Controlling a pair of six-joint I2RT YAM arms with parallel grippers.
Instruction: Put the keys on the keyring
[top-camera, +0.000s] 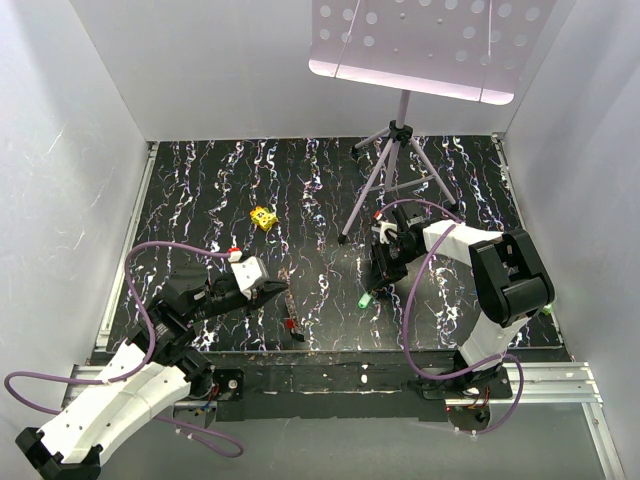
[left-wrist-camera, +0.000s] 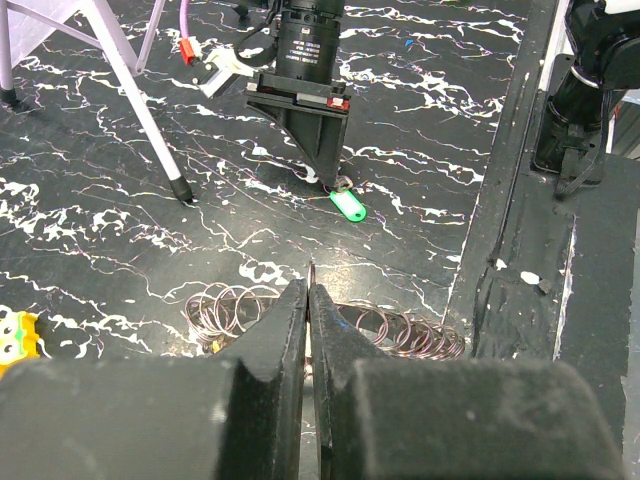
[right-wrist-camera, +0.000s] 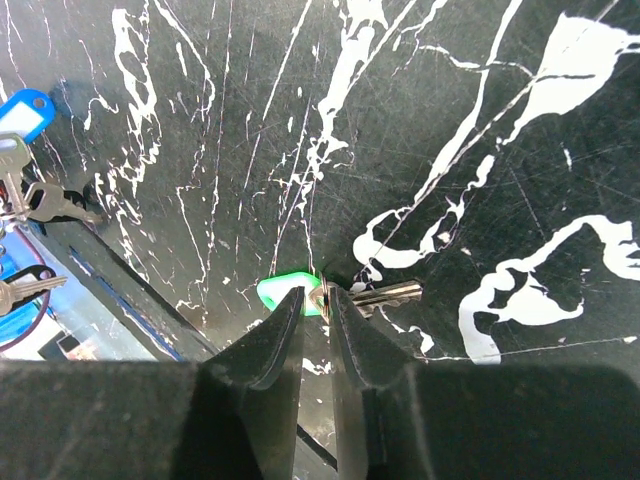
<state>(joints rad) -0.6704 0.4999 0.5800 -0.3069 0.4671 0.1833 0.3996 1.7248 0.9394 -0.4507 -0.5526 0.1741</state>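
My right gripper (top-camera: 372, 289) points down at the table and is closing on the head of a small metal key (right-wrist-camera: 388, 293) with a green plastic tag (right-wrist-camera: 281, 292). The left wrist view shows this gripper (left-wrist-camera: 330, 180) with the green tag (left-wrist-camera: 348, 206) beside its tips. My left gripper (top-camera: 282, 291) is high over the table, left of the right one. Its jaws (left-wrist-camera: 309, 288) are shut on a thin metal wire seen edge-on, the keyring (left-wrist-camera: 312, 270). More keys, one with a blue tag (right-wrist-camera: 25, 108), lie at the left edge of the right wrist view.
A grey tripod stand (top-camera: 393, 170) with a perforated tray (top-camera: 420, 45) stands at the back. A yellow spotted block (top-camera: 263, 217) lies mid-table. A row of thin wire loops (left-wrist-camera: 228, 308) lies just beyond the left fingertips. A small red thing (top-camera: 292, 325) lies near the front edge.
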